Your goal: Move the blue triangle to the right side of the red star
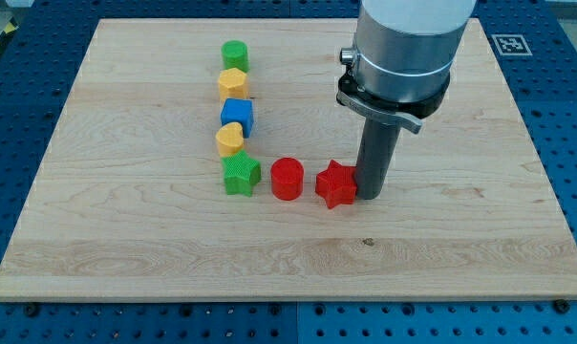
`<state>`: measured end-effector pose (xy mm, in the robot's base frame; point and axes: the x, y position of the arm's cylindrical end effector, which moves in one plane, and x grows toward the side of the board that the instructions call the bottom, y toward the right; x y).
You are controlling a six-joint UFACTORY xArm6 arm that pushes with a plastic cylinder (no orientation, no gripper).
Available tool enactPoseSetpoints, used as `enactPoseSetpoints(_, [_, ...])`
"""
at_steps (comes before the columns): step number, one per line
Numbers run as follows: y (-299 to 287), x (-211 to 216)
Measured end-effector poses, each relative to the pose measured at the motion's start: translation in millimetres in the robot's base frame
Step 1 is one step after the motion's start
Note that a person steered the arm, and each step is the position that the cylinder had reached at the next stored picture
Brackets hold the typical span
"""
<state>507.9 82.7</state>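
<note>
The red star lies on the wooden board a little below its middle. My tip stands right against the star's right side, touching it or nearly so. No blue triangle shows anywhere in the view; the only blue block I see is a blue cube in the column at the view's left. The rod and the arm's grey body hide the board just behind them.
A column at the view's left holds a green cylinder, a yellow hexagon, the blue cube, a yellow heart and a green star. A red cylinder lies between the green star and the red star.
</note>
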Motion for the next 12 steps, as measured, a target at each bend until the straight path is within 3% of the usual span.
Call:
enactPoseSetpoints(1, [0, -14])
enactPoseSetpoints(3, [-36, -86])
enactPoseSetpoints(5, [-40, -195])
enactPoseSetpoints(6, [-36, -206])
enactPoseSetpoints(12, [39, -153])
